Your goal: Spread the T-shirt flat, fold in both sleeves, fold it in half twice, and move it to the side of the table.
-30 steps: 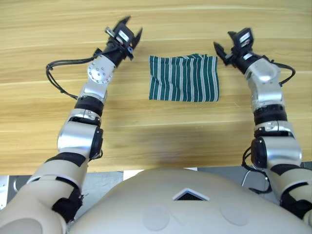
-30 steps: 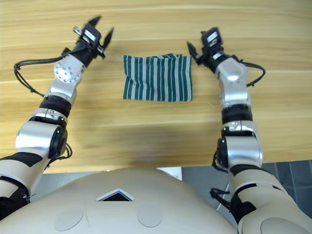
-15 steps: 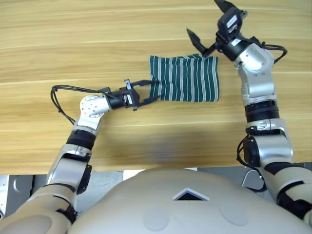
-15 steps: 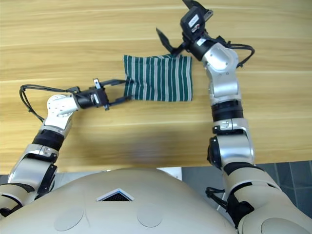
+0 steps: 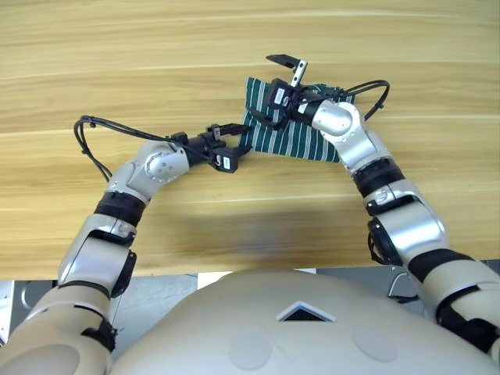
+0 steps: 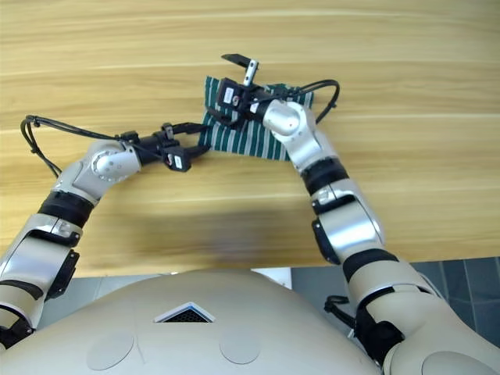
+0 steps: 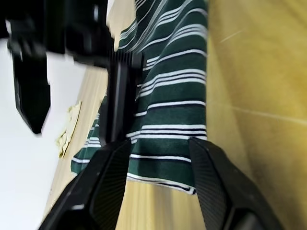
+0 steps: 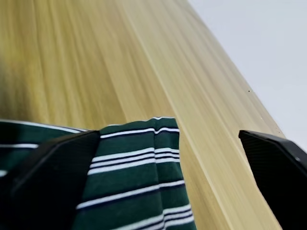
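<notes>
The folded green-and-white striped T-shirt lies on the wooden table at centre. My left gripper is at the shirt's near-left corner. It is open, and in the left wrist view its fingers sit on either side of the shirt's edge. My right arm crosses over the shirt. The right gripper hovers wide open above the shirt's far-left corner, one finger raised. In the right wrist view a corner of the shirt lies between the spread fingers.
Bare wood stretches to the left, right and far side of the shirt. A black cable loops out from my left forearm. The table's near edge runs just in front of my body.
The right arm swung from beyond the shirt's far-right corner across the shirt to its far-left corner. The left gripper came in from the left to the near-left corner. Both stay open.
</notes>
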Tool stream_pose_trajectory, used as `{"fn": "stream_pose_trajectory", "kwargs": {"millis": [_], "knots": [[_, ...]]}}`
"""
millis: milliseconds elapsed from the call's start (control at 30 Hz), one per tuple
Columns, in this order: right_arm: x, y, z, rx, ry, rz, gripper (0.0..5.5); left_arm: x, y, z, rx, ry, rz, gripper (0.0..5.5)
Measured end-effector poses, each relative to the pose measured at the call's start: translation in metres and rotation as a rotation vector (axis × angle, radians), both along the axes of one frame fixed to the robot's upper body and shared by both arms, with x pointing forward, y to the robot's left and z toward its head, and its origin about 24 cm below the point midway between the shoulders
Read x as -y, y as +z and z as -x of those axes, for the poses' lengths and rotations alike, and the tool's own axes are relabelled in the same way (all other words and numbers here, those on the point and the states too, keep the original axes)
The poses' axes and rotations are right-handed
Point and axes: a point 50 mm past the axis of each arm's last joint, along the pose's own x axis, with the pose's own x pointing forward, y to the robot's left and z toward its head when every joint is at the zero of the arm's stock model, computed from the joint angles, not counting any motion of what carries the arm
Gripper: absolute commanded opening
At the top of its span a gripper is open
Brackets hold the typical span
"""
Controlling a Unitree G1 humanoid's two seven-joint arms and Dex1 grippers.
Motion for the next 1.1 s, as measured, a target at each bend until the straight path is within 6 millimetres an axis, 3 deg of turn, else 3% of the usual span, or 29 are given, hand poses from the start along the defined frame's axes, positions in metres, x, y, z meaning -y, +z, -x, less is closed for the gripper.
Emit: {"fn": "stream_pose_trajectory", "kwargs": {"millis": [167, 533, 633, 700, 867, 1100], "knots": [[0.002, -0.005, -0.013, -0.004, -0.077, 0.024, 5.36, 0.0, 0.0, 0.002, 0.004, -0.048, -0.048, 2.25], [0.008, -0.01, -0.018, -0.021, -0.153, 0.0, 5.36, 0.004, 0.004, -0.01, 0.051, -0.095, -0.115, 2.25], [0.017, -0.009, -0.021, -0.05, -0.216, -0.072, 5.36, 0.004, 0.002, -0.012, 0.055, -0.085, -0.111, 2.25], [0.024, -0.004, -0.024, -0.057, -0.252, -0.158, 5.36, 0.004, 0.002, -0.014, 0.057, -0.085, -0.115, 2.25], [0.047, 0.032, -0.045, 0.044, -0.377, -0.32, 5.36, 0.001, 0.001, -0.017, 0.059, -0.058, -0.107, 2.25], [0.077, 0.051, -0.05, 0.107, -0.486, -0.488, 5.36, -0.002, -0.002, -0.02, 0.045, -0.018, -0.08, 2.25]]}}
